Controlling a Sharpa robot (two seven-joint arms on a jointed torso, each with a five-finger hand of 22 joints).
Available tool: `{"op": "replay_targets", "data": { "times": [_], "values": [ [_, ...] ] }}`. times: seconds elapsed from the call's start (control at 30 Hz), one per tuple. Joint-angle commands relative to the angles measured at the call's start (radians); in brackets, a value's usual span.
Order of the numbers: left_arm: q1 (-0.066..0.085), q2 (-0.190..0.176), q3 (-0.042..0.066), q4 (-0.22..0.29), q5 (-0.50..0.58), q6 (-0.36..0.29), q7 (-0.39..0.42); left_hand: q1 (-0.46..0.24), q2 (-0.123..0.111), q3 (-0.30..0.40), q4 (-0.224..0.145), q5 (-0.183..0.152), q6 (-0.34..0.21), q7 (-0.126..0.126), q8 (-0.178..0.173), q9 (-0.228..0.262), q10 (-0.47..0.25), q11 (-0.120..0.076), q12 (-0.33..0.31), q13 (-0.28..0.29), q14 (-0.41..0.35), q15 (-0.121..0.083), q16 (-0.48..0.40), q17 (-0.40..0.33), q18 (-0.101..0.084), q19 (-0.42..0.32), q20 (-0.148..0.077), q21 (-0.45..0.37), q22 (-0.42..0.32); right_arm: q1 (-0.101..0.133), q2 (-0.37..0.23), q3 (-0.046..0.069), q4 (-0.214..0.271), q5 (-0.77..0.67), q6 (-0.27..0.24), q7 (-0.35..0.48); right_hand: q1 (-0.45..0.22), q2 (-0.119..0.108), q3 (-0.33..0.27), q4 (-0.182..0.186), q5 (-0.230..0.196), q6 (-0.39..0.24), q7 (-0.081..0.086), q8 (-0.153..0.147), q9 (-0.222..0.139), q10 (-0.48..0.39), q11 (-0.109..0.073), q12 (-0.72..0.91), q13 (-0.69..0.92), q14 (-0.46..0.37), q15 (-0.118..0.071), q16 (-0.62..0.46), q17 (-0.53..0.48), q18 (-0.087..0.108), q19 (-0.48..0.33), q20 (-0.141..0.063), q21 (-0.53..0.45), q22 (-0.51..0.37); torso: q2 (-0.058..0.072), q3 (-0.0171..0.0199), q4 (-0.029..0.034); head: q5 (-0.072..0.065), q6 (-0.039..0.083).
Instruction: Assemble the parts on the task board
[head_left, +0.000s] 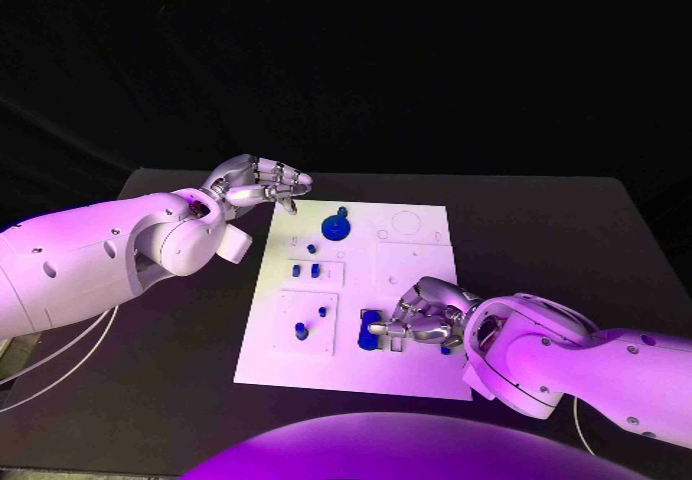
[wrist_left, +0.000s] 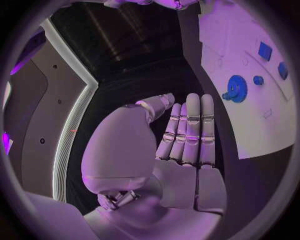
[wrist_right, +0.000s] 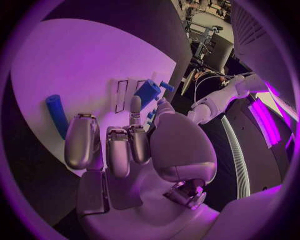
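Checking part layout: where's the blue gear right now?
Head view: the gear sits at the far end of the board, left of centre, just right of the left hand, which is not touching it.

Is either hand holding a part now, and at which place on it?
Left hand holds nothing. Whether the right hand grips the blue block cannot be told.

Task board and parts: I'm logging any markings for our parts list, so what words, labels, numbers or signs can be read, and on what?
None can be read. The task board shows only faint outlines, with no legible text. The blue parts carry no visible lettering. Neither hand bears a readable label.
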Motion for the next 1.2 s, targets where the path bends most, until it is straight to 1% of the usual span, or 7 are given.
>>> {"op": "replay_targets", "data": {
  "times": [0.03, 0.2, 0.4, 0.63, 0.83, 1.07, 1.2],
  "values": [
    [0.001, 0.002, 0.001, 0.000, -0.002, 0.002, 0.005, -0.008, -0.002, -0.001, -0.007, 0.002, -0.006, -0.001, 0.007, 0.001, -0.004, 0.000, 0.004, 0.001, -0.004, 0.002, 0.005, 0.001, 0.013, -0.005, 0.002, 0.000, -0.002, 0.001, -0.011, 0.000, 0.017, -0.020, 0.027, 0.034, 0.025, -0.007, -0.006, -0.005, -0.001, -0.001, -0.004, 0.007, 0.003, 0.079, -0.005, 0.007, 0.188, 0.097, -0.005, 0.007, 0.221, -0.008, 0.017, -0.008, 0.009, 0.183, -0.001, -0.0003, -0.0006, -0.001, 0.001],
    [0.001, 0.003, 0.001, -0.002, -0.002, 0.005, 0.005, -0.008, -0.002, -0.001, -0.007, 0.002, -0.006, -0.001, 0.007, 0.001, -0.004, 0.000, 0.004, 0.001, -0.004, 0.002, 0.005, 0.001, 0.013, -0.005, 0.002, 0.000, -0.002, 0.002, -0.014, 0.000, 0.023, -0.012, 0.050, 0.042, 0.039, -0.011, -0.010, -0.004, -0.001, 0.006, -0.007, 0.013, 0.008, 0.081, -0.007, 0.011, 0.191, 0.097, -0.006, 0.007, 0.222, -0.008, 0.017, -0.009, 0.008, 0.182, 0.000, 0.0007, 0.0006, -0.002, 0.002],
    [0.000, 0.004, 0.001, -0.002, -0.004, 0.010, 0.002, -0.007, -0.001, 0.001, -0.009, 0.002, -0.006, -0.001, 0.008, 0.002, -0.005, 0.000, 0.006, 0.001, -0.005, 0.002, 0.005, 0.001, 0.013, -0.005, 0.002, 0.000, -0.001, 0.000, 0.001, 0.000, 0.010, -0.004, 0.076, 0.050, 0.079, -0.008, -0.008, -0.006, 0.000, 0.008, -0.012, 0.026, 0.027, 0.080, -0.012, 0.010, 0.191, 0.097, -0.010, 0.007, 0.221, -0.007, 0.016, -0.012, 0.006, 0.182, 0.002, 0.0004, 0.0019, -0.001, 0.003],
    [0.000, 0.002, 0.001, 0.000, -0.005, 0.010, 0.002, -0.007, -0.001, 0.001, -0.009, 0.002, -0.006, -0.001, 0.008, 0.002, -0.005, 0.000, 0.006, 0.001, -0.005, 0.002, 0.005, 0.001, 0.013, -0.005, 0.002, 0.000, -0.001, -0.002, 0.020, 0.000, -0.008, -0.001, 0.086, 0.044, 0.121, 0.011, 0.007, -0.007, 0.001, -0.003, -0.013, 0.030, 0.042, 0.079, -0.013, 0.005, 0.189, 0.096, -0.012, 0.006, 0.218, -0.007, 0.014, -0.014, 0.002, 0.181, 0.002, -0.0001, 0.0019, -0.001, 0.000],
    [0.000, 0.002, 0.001, 0.001, -0.005, 0.010, 0.002, -0.007, -0.001, 0.001, -0.009, 0.002, -0.006, -0.001, 0.008, 0.002, -0.005, 0.000, 0.006, 0.001, -0.005, 0.002, 0.005, 0.001, 0.013, -0.005, 0.002, 0.000, -0.001, -0.003, 0.028, 0.000, -0.020, -0.003, 0.082, 0.033, 0.132, 0.022, 0.014, -0.006, 0.001, -0.004, -0.014, 0.030, 0.047, 0.080, -0.013, 0.006, 0.190, 0.096, -0.012, 0.006, 0.219, -0.007, 0.015, -0.015, 0.003, 0.181, 0.002, 0.0004, 0.0017, 0.001, -0.002],
    [0.000, 0.000, 0.001, 0.000, -0.005, 0.009, 0.002, -0.007, -0.001, 0.001, -0.009, 0.002, -0.006, -0.001, 0.008, 0.002, -0.005, 0.000, 0.006, 0.001, -0.005, 0.002, 0.005, 0.001, 0.013, -0.005, 0.002, 0.000, -0.001, -0.003, 0.023, 0.000, -0.031, -0.008, 0.066, 0.025, 0.114, 0.047, 0.015, -0.002, -0.001, -0.004, -0.013, 0.032, 0.055, 0.082, -0.013, 0.012, 0.194, 0.097, -0.012, 0.007, 0.224, -0.008, 0.016, -0.015, 0.010, 0.183, 0.001, 0.0004, 0.0001, 0.001, -0.002],
    [0.000, -0.003, 0.000, 0.001, -0.005, 0.007, 0.002, -0.007, -0.001, 0.001, -0.009, 0.002, -0.006, -0.001, 0.008, 0.002, -0.005, 0.000, 0.006, 0.001, -0.005, 0.002, 0.005, 0.001, 0.013, -0.005, 0.002, 0.000, -0.001, -0.003, 0.020, 0.000, -0.034, -0.006, 0.068, 0.025, 0.109, 0.049, 0.013, -0.002, -0.001, -0.004, -0.013, 0.033, 0.057, 0.082, -0.013, 0.012, 0.195, 0.097, -0.012, 0.007, 0.223, -0.008, 0.016, -0.015, 0.010, 0.183, 0.001, 0.0005, -0.0002, 0.000, -0.002]
  ]
}}
